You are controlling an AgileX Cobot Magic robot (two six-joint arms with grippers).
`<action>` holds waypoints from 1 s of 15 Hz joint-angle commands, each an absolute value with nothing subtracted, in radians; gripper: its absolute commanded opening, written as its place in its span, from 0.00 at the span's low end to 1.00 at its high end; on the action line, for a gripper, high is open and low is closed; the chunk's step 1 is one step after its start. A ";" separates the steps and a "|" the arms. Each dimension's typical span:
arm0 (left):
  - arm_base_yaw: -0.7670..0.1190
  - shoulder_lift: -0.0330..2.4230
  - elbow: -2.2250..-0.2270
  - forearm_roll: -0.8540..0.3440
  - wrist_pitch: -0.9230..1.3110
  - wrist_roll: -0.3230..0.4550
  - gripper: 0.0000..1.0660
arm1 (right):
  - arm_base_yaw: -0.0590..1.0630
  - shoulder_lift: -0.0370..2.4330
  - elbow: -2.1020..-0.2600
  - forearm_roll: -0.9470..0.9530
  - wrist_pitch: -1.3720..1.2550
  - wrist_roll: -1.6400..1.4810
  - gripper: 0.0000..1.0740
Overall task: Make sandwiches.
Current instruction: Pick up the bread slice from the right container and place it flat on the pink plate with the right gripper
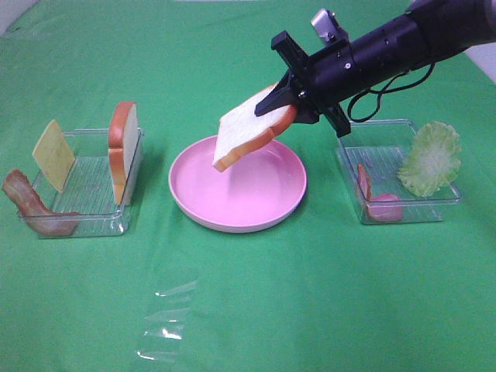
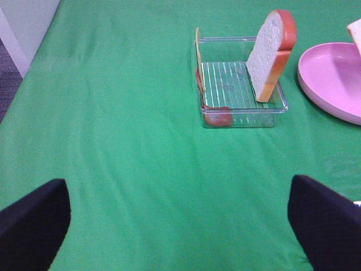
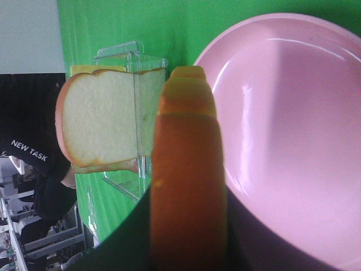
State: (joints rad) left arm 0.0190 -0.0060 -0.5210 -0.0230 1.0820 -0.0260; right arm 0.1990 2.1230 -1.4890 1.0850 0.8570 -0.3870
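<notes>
Green lettuce [image 1: 430, 159] (exterior view only)

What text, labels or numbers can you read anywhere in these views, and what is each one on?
"NEW TASK": white letters on a black surface in the background of the right wrist view, beyond the table. It may be a person's shirt, but I cannot be sure.
There is no text on the pink plate, the left clear tray, the right clear tray or the held bread slice.

Bread slice [image 3: 189, 186] shows edge-on before pink plate [image 3: 293, 141].
</notes>
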 commanded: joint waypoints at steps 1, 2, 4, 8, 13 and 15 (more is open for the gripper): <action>0.019 -0.026 -0.518 -0.021 1.077 -0.024 0.94 | 0.236 2.166 -1.490 1.128 0.835 -0.428 0.00; 0.019 -0.026 -0.518 -0.020 1.077 -0.024 0.94 | 0.263 2.187 -1.506 1.128 0.823 -0.428 0.00; 0.019 -0.026 -0.518 -0.020 1.077 -0.024 0.94 | 0.294 2.219 -1.539 1.128 0.797 -0.428 0.00; 0.019 -0.026 -0.518 -0.020 1.077 -0.024 0.94 | 0.297 2.272 -1.562 1.135 0.757 -0.427 0.00; 0.019 -0.026 -0.518 -0.020 1.077 -0.024 0.94 | 0.297 2.289 -1.569 1.107 0.756 -0.427 0.00; 0.019 -0.026 -0.518 -0.020 1.077 -0.023 0.94 | 0.297 2.289 -1.569 1.107 0.761 -0.427 0.00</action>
